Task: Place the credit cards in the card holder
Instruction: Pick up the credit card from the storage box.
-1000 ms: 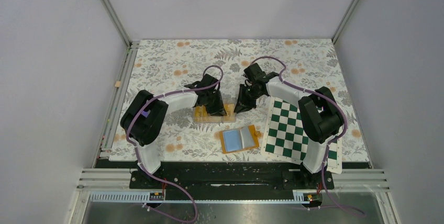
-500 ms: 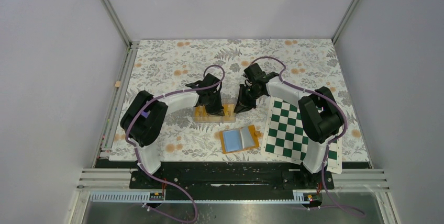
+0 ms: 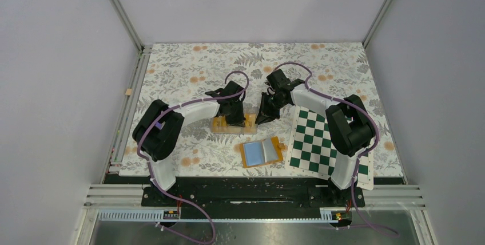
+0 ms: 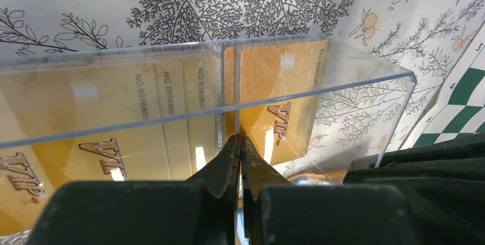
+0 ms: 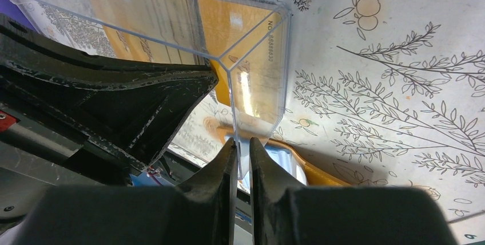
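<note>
Pinching clear box wall between narrow jaws: right gripper | left gripper jaws squeezing fully together beside credit cards | overhead hiding both grips, showing card holder lying open

Item 1: floral-printed table covering, bearing all the rest.
Item 2: clear rectangular plastic box, mid-table.
Item 3: orange-yellow flat credit cards, inside the box, in a left group and a right group.
Item 4: orange folding card holder, lying open, just before the box and slightly right.
Item 5: green-and-white chequered board, right of the card holder, at the near right.
Item 6: left gripper, over the box's middle.
Item 7: right gripper, at the box's right end, wall between its fingers.
</note>
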{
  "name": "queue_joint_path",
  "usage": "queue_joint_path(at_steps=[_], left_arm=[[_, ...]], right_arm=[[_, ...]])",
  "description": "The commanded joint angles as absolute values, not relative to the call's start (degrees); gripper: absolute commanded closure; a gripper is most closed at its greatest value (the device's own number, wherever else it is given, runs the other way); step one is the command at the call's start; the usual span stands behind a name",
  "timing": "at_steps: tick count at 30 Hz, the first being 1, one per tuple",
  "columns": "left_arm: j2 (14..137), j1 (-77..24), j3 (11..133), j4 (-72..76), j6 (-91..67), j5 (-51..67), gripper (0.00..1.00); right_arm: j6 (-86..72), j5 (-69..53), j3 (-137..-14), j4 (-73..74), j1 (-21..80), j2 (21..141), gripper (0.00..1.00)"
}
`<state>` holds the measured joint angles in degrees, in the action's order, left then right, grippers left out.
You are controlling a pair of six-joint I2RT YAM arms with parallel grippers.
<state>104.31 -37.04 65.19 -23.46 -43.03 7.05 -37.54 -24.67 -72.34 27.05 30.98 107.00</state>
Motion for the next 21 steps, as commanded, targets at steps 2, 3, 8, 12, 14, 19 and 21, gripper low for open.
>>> queue_joint_path(at_steps=[2, 3, 8, 12, 14, 19, 21], left_arm=[[101.4, -38.2, 68.0, -22.0, -42.4, 6.9, 1.00], [101.3, -38.2, 68.2, -22.2, -42.3, 6.9, 1.00], [100.3, -38.3, 68.5, -22.7, -42.1, 6.3, 1.00], [99.3, -38.5, 68.4, -22.8, -42.0, 6.1, 1.00], [99.2, -38.5, 68.6, -22.9, -41.8, 6.1, 1.00], [98.6, -38.5, 68.4, -22.6, -42.0, 6.2, 1.00], [98.2, -38.4, 68.0, -21.7, -42.2, 6.7, 1.00]], right_arm=[[-37.6, -27.3, -71.8, 26.1, 31.5, 108.1, 0.90], [-37.7, -27.3, -71.8, 26.0, 31.5, 108.2, 0.90], [-37.6, -27.4, -71.6, 26.1, 31.4, 108.3, 0.90], [-37.6, -27.7, -71.8, 26.1, 31.5, 108.5, 0.90], [-37.5, -27.8, -71.8, 26.1, 31.5, 108.6, 0.90], [-37.3, -27.9, -71.6, 26.1, 31.5, 108.6, 0.90], [-37.2, -28.0, -71.6, 26.1, 31.5, 108.6, 0.90]])
